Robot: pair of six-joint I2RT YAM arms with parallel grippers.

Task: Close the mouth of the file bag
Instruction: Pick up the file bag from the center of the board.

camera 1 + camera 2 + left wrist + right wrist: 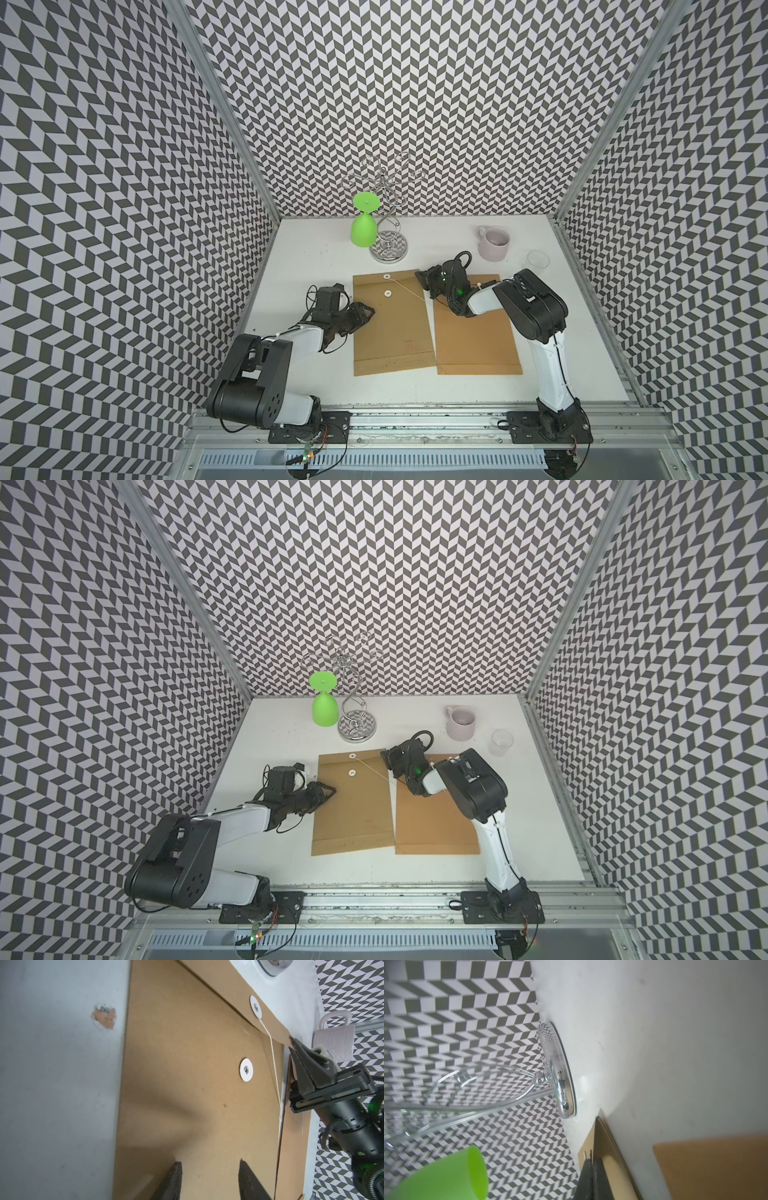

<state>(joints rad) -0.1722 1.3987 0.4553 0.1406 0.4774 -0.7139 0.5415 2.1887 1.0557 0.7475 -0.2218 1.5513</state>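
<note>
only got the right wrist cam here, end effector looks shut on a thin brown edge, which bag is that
Observer: The right end effector pinches the far corner of the flap on the file bag that has the string, the one on the left arm's side.
Operator: ok wheres the left arm
Observer: The left end effector is open over that bag's left edge, holding nothing.
Operator: string wound yet
Observer: No. The string runs loose from the upper disc to the bag's right edge and does not go round the lower disc.
</note>
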